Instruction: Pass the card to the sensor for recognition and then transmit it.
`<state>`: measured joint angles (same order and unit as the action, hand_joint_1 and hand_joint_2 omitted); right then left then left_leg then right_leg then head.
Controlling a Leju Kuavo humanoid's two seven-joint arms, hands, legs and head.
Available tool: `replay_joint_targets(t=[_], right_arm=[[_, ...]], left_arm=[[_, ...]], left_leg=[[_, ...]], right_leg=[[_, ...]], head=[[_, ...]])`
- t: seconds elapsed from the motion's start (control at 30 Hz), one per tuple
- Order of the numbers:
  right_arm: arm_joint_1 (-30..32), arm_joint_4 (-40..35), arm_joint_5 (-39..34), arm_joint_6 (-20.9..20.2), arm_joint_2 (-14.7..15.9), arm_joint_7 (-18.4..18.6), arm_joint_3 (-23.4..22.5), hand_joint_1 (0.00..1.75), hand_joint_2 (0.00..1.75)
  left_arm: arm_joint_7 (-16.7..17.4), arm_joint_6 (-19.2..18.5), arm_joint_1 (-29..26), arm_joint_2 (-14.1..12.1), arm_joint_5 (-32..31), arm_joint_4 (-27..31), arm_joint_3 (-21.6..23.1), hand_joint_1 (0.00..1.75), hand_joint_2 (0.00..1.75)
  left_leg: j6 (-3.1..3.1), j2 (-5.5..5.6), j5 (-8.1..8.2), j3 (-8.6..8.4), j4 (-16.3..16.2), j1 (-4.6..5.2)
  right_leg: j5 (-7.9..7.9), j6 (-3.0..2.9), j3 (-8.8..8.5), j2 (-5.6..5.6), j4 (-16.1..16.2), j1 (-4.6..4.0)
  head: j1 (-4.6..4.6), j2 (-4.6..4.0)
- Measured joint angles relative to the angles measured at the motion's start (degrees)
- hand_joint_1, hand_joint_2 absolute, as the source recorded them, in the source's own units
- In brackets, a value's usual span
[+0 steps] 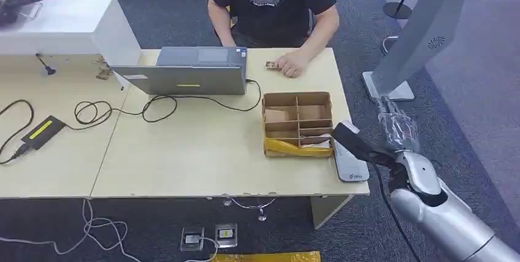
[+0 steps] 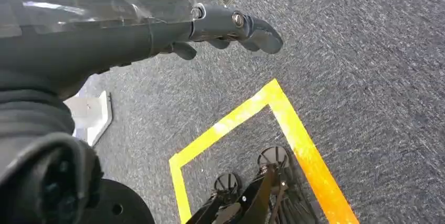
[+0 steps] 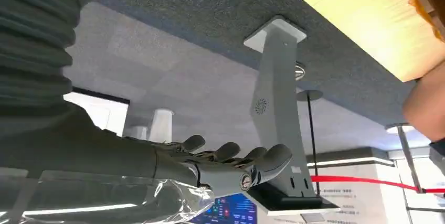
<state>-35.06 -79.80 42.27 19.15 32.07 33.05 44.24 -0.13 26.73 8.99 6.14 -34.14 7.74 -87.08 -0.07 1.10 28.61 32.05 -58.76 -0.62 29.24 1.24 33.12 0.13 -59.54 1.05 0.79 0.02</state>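
The card [image 1: 270,65], thin, stiff, light and likely slippery, lies on the counter [image 1: 202,151] at twelve o'clock beside a person's hand [image 1: 293,64]; pinch its edges, both robot hands [image 2: 231,27] [image 1: 398,128] released.

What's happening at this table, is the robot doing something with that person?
Not quite yet. The robot's right robot hand, wrapped in clear plastic, is raised beside the pale wooden table's right end, fingers spread and holding nothing. Near it lie a flat white-grey sensor device and a compartmented brown cardboard box. The seated person in a black T-shirt rests a hand by a small card next to the grey laptop. The left robot hand hangs over the carpet.
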Motion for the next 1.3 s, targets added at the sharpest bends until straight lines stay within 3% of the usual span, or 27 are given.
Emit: replay_joint_targets(t=[0.07, 0.3, 0.57, 0.7, 0.93, 1.3], right_arm=[[2.8, -3.1, 0.5, 0.1, 2.6, 0.5, -0.2, 0.0, 1.75], [3.4, -4.5, 1.4, -0.3, 3.7, 1.2, -0.2, 0.0, 1.75], [6.1, -10.2, 1.2, -4.3, 6.5, 5.8, 0.0, 0.0, 1.75], [6.4, -13.5, 0.2, -3.8, 6.9, 5.6, 0.8, 0.0, 1.75], [6.5, -13.9, -1.8, -0.4, 4.0, 1.5, 3.4, 0.0, 1.75], [6.3, -11.9, -2.9, 0.9, -1.0, -1.6, 5.9, 0.0, 1.75]], left_arm=[[0.0, 0.3, -0.2, 0.0, 0.4, 0.0, -0.1, 0.0, 0.0], [0.3, 0.8, -0.2, 0.0, 0.8, 0.0, -0.4, 0.0, 0.0], [2.0, 5.6, -0.3, 0.2, 5.7, 0.0, -0.4, 0.0, 0.0], [2.0, 7.0, -0.3, 0.2, 6.4, 0.0, -0.4, 0.0, 0.0], [2.0, 7.9, -0.2, 0.8, 6.0, 0.0, -0.4, 0.0, 0.0], [2.1, 7.5, -0.1, 1.0, 5.3, 0.0, -0.4, 0.0, 0.0]], left_leg=[[-0.02, -0.04, -0.02, -0.02, 0.0, -0.01], [-0.02, -0.03, -0.02, -0.05, 0.0, -0.01], [0.0, -0.05, 0.0, -0.02, 0.0, 0.0], [-0.01, -0.04, -0.01, 0.0, 0.0, -0.02], [-0.03, -0.01, -0.03, 0.0, 0.0, -0.05], [-0.03, 0.01, -0.03, 0.03, 0.0, -0.04]], right_leg=[[-0.01, 0.0, 0.0, 0.0, 0.0, -0.01], [0.0, 0.0, -0.01, 0.0, 0.0, -0.02], [0.0, 0.0, 0.01, 0.01, 0.0, 0.0], [0.0, 0.0, -0.01, 0.0, 0.0, -0.03], [0.0, 0.0, -0.04, -0.01, 0.0, -0.05], [0.01, -0.01, -0.02, -0.01, 0.0, -0.05]], head=[[-0.02, -0.02], [0.0, 0.0], [0.0, -0.02], [0.0, -0.02], [-0.02, 0.0], [-0.02, -0.02]])
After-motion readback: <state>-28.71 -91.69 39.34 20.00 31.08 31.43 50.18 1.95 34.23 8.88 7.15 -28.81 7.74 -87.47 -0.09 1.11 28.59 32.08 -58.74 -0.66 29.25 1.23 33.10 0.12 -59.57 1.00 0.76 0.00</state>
